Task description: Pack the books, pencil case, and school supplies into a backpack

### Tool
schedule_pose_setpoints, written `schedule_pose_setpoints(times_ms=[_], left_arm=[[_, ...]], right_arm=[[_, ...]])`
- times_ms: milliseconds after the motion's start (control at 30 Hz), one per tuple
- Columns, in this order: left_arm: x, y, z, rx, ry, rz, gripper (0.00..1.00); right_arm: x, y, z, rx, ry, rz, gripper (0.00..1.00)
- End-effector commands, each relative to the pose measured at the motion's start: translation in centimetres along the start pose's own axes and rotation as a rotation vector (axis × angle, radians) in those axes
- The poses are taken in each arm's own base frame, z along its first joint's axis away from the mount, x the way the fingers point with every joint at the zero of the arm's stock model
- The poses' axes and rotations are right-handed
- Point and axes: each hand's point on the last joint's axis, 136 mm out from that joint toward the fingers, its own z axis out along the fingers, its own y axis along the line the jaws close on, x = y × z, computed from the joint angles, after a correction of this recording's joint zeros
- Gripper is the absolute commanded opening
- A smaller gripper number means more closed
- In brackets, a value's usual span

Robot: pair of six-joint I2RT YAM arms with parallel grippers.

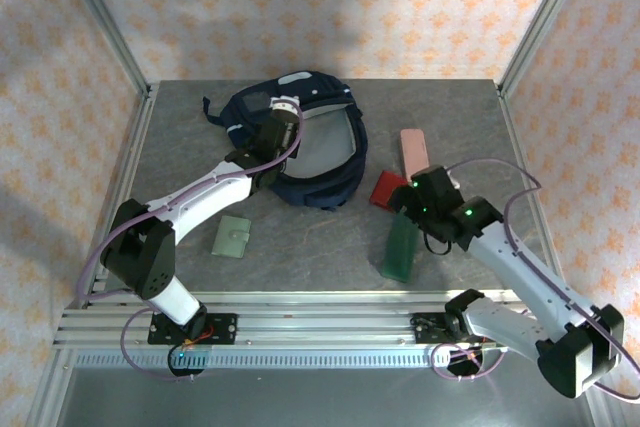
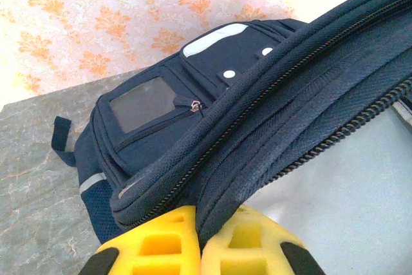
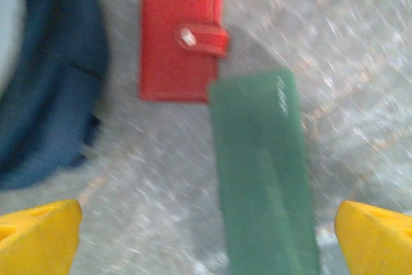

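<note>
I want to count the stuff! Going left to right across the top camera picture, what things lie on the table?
Pale green wallet → backpack → red wallet → dark green case → pink pencil case.

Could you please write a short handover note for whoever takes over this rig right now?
Left claw: shut on the backpack at its zipper rim, holding it open.
Right claw: open above the dark green case, gripping nothing.
On the table: pink pencil case, red wallet and dark green case right of the backpack; pale green wallet beside the left arm.
Done: backpack held open.
Left: pack those four items.
</note>
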Motion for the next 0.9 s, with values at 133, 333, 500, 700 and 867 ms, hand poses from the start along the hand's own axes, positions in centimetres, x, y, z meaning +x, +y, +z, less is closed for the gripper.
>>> schedule_pose_setpoints(times_ms=[133,333,500,700,867], left_arm=[[-4.8,0.9,-1.9,0.018,-0.130,-0.129,0.00],[-4.2,0.8,-1.8,0.017,-0.121,-0.127,0.00],[-3.8,0.9,-1.7,0.018,-0.111,-0.128,0.00],[-3.7,0.7,-1.5,0.022,-0.107,-0.132,0.00],[-4.3,0.6,-1.7,0.035,-0.118,-0.147,0.00]], right_arm=[[6.7,-3.8,2.4,0.107,0.177,-0.022,0.97],[10.0,-3.4,4.9,0.110,0.250,-0.049,0.95],[11.2,-3.3,6.0,0.134,0.272,-0.078,0.94],[12.5,-3.5,6.5,0.137,0.303,-0.078,0.78],[13.0,-4.3,6.8,0.150,0.306,-0.090,0.74]])
